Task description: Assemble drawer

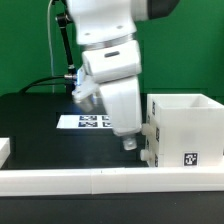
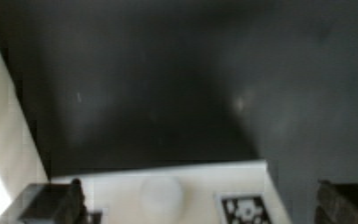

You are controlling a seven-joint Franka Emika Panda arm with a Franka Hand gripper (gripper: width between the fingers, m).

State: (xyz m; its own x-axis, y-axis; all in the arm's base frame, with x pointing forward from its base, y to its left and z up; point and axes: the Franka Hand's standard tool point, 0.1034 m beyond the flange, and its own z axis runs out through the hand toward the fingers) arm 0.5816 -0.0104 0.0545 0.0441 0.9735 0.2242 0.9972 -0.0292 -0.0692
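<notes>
Casing (image 1: 186,130) behind rail (image 1: 110,181) (exterior view's right)

A black table (image 1: 40,125) carries everything. On it, toward the exterior view's right, stands the white open-topped drawer casing (image 1: 186,130), a black-and-white tag on its near face. Farther back, near the middle, the marker board (image 1: 84,122) lies flat. Along the near edge runs a long low white border rail (image 1: 100,180). At the exterior view's left edge sits another small white piece (image 1: 4,150), possibly part of the rail; it is cut off.
</notes>
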